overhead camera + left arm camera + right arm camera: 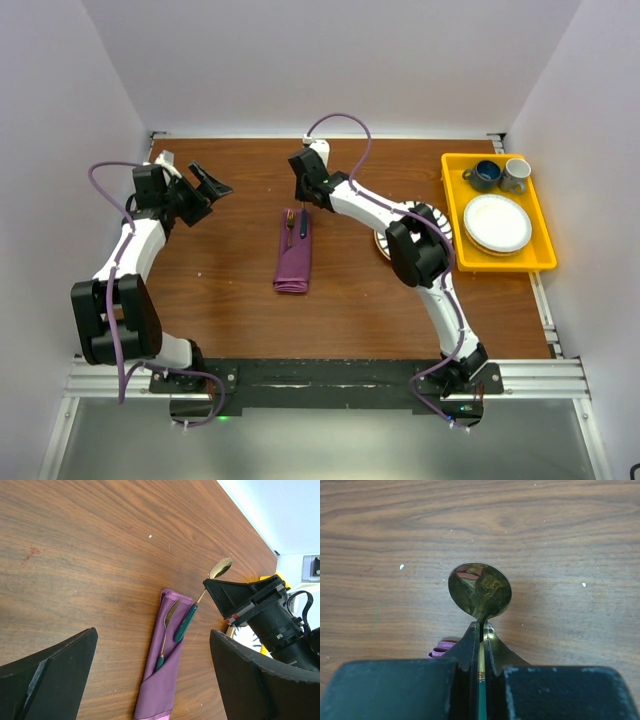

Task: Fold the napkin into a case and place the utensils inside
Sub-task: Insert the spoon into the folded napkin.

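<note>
The case (292, 258) lies near mid-table in your top view, long axis 12-to-6 o'clock, open mouth at the 12 end, folded end at 6. Its long edges look straight.

A fork (167, 629) lies with its tines out of the mouth and its handle tucked under the diagonal fold.

Your right gripper (481, 632) is clenched on the spoon (480, 590) at the neck. The bowl points away from the case. The teal handle slants down onto the case's 3 o'clock edge; you cannot tell whether its tip is under the fold.

Your left gripper (213, 181) is spread wide, grasping nothing, well apart at 10 o'clock from the case.

There is bare table (220, 290) at 9 and 6 o'clock of the case. At 3 o'clock sits the striped plate (383, 243), partly under the right arm. Beyond it is the yellow tray (450, 200), at the table's right edge.
</note>
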